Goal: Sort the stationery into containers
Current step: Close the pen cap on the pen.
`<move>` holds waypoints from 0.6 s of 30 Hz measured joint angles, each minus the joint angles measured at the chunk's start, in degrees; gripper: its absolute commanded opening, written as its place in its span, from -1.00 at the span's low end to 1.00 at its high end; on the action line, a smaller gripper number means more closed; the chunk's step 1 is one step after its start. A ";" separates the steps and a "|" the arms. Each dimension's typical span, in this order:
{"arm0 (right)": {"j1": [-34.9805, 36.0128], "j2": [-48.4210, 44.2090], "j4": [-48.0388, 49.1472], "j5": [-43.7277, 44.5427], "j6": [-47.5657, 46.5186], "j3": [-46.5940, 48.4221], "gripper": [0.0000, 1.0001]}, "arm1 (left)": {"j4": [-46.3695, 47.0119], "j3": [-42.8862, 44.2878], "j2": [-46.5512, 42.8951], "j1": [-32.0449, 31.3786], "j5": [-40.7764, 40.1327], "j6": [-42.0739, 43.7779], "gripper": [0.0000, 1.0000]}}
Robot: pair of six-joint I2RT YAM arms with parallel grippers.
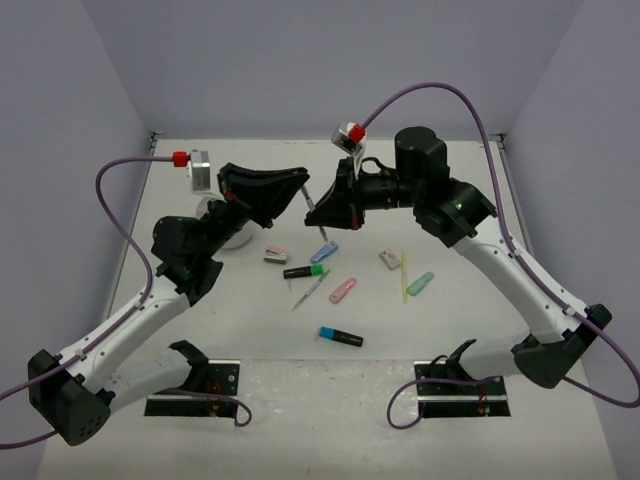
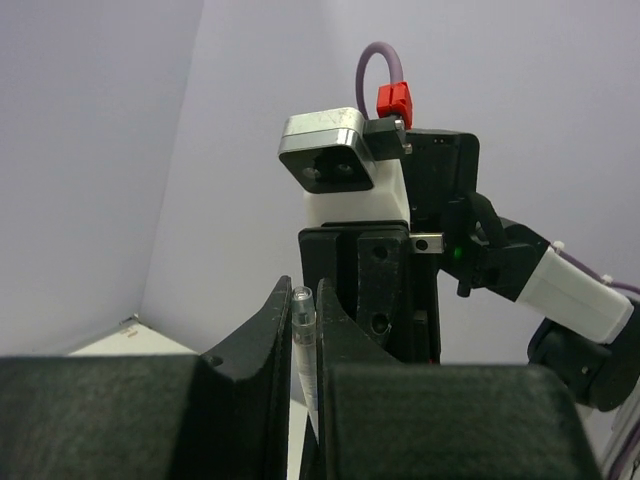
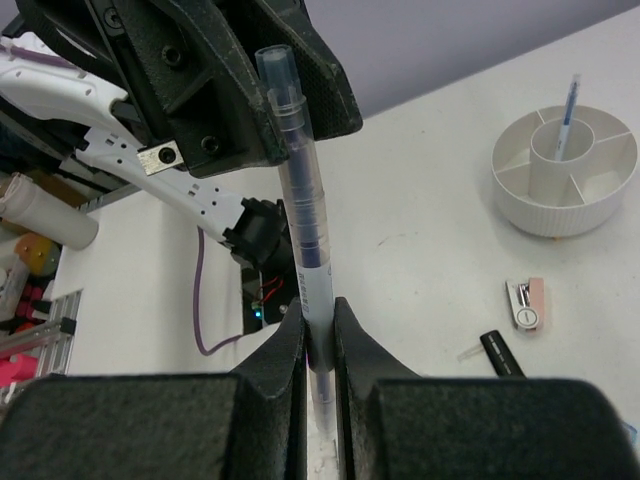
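A thin clear pen (image 1: 309, 206) with a dark core hangs in the air between both arms. My right gripper (image 3: 318, 325) is shut on its lower barrel. My left gripper (image 2: 303, 312) is shut on its capped end (image 2: 302, 330); its black fingers (image 3: 250, 110) show at the pen's top in the right wrist view. The white round container (image 3: 565, 170) has compartments and one pen standing in its centre tube. In the top view the left arm half hides the container (image 1: 232, 236). On the table lie a blue marker (image 1: 324, 251), a green-ended highlighter (image 1: 304, 271) and a pink marker (image 1: 343, 290).
Also on the table are a pinkish eraser, a small pink stapler, a thin pen (image 1: 308, 292), a yellow pen (image 1: 404, 275), a mint marker (image 1: 420, 284) and a blue-ended black highlighter (image 1: 340, 337). Grey walls close in the back and both sides.
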 measured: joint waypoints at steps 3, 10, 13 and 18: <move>0.25 0.93 -3.27 0.07 -1.11 2.97 -1.00 | 1.89 -1.94 -1.59 -0.42 -2.50 -0.03 -1.00; -0.69 0.74 -0.57 -3.55 -4.92 -0.21 -0.61 | -6.64 0.57 -2.99 -1.59 -4.46 3.73 -1.00; -1.58 -1.57 6.16 -3.24 -6.42 -6.86 0.59 | -18.02 6.08 -2.01 -2.28 -5.92 7.05 -1.00; -2.22 -5.88 14.19 1.92 -6.95 -16.65 0.98 | -37.64 19.10 5.19 -2.30 -15.20 12.01 -1.00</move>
